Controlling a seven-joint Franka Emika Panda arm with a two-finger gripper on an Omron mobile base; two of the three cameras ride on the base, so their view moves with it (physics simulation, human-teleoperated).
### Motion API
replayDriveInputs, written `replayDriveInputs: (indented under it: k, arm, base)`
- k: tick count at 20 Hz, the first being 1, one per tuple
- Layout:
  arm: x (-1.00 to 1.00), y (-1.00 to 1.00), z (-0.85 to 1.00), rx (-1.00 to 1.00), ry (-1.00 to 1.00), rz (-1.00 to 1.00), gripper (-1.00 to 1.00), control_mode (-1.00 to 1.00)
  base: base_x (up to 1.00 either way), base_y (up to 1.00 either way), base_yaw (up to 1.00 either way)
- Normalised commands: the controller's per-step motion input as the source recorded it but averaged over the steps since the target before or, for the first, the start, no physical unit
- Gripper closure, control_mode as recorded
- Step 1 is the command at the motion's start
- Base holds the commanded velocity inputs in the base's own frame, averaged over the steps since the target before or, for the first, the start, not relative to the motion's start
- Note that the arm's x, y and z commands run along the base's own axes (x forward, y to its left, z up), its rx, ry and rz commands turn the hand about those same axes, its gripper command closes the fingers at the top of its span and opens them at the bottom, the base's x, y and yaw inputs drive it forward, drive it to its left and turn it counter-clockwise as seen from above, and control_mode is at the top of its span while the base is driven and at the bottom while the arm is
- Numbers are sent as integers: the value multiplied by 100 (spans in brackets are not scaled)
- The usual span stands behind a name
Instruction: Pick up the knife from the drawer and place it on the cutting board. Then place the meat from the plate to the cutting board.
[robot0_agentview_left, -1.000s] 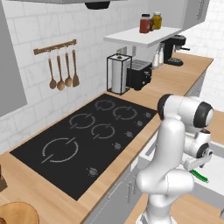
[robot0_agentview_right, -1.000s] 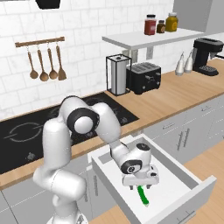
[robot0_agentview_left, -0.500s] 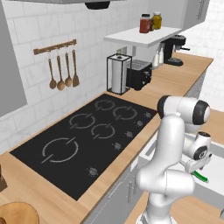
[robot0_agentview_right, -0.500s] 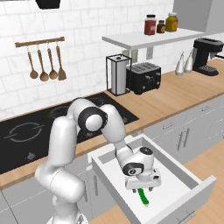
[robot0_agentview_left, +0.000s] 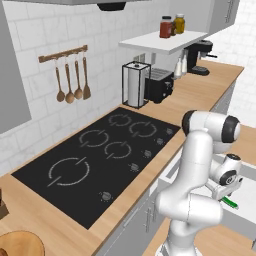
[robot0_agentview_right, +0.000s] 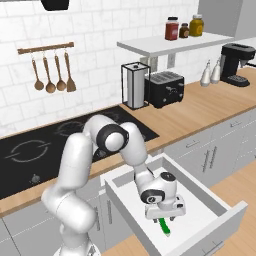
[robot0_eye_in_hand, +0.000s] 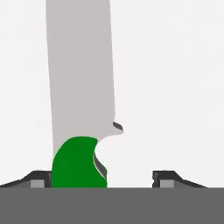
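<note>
Hand low in the open drawer, over the knife.

The arm bent down from the bench edge so that the hand (robot0_agentview_right: 163, 218) sat inside the pulled-out drawer (robot0_agentview_right: 217, 207), just above its pale floor. The knife (robot0_eye_in_hand: 81, 109) lay flat there: in the hand view its green handle stood right against the left fingertip (robot0_eye_in_hand: 38, 180), well apart from the right one, and the pale blade ran straight away from the hand. The fingers stood spread, not clamped on anything. From the right base view the green handle end (robot0_agentview_right: 164, 228) poked out beneath the hand; from the left base view a bit of green (robot0_agentview_left: 229, 202) showed just beside the hand (robot0_agentview_left: 224, 189). The cutting board sat at the near left end of the bench (robot0_agentview_left: 200, 92), beside the black hob (robot0_agentview_left: 100, 160).
</note>
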Motion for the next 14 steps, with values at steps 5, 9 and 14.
replayDriveInputs:
  k: [5, 9, 14]
  arm:
    - [0, 1, -19, 0, 0, 0, 100, -100]
    - [-14, 0, 0, 0, 0, 0, 100, -100]
    - [-27, 0, 13, 0, 0, 0, 100, -100]
  base:
    - [0, 0, 0]
    - [0, 0, 0]
    - [0, 0, 0]
